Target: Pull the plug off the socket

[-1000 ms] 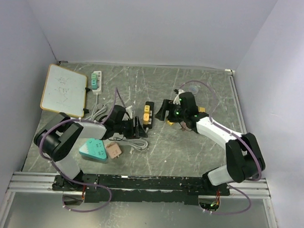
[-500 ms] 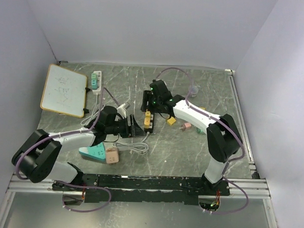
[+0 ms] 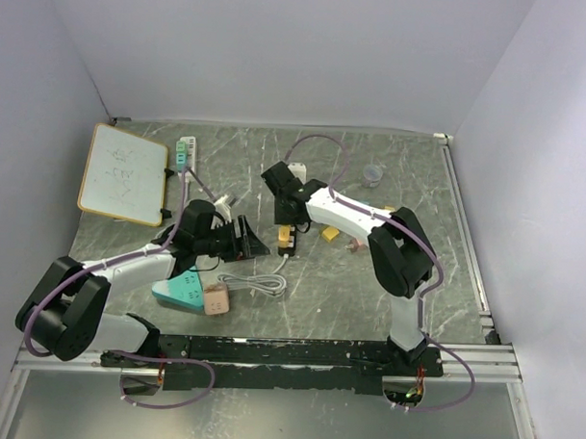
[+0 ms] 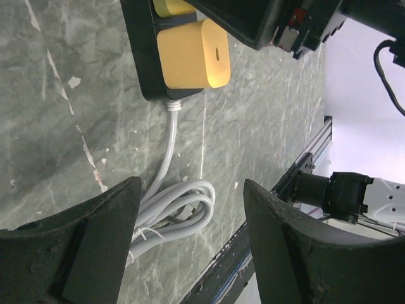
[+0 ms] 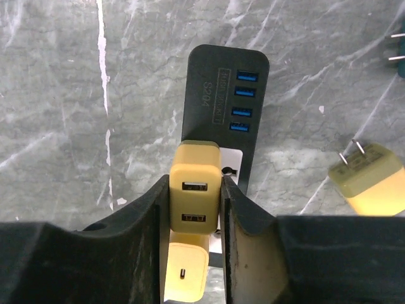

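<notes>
Left of power strip (image 5: 221, 101): left gripper (image 3: 252, 239) stands just beside it, jaws apart, blocking that side.
Over the strip: right gripper (image 5: 194, 183) clamps the yellow plug (image 5: 195, 209), covering the middle.
Near side: coiled white cable (image 3: 254, 281), teal box (image 3: 180, 289), pink block (image 3: 217, 298) crowd it.
Right side: loose yellow plug (image 3: 329, 233) nearby, then a pink plug and others.
Far left: whiteboard (image 3: 124, 173) takes the corner.

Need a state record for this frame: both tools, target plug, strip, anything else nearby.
right tool: shut on the two-port yellow plug, one finger on each side
plug status: appears seated in the black power strip, not yet pulled off
left tool: open, holding nothing, facing the strip's cable end, apart from it
second plug: yellow, seated at the strip's cable end
cable: white, coiled on the table
loose plug: yellow, prongs exposed, lying apart from the strip
</notes>
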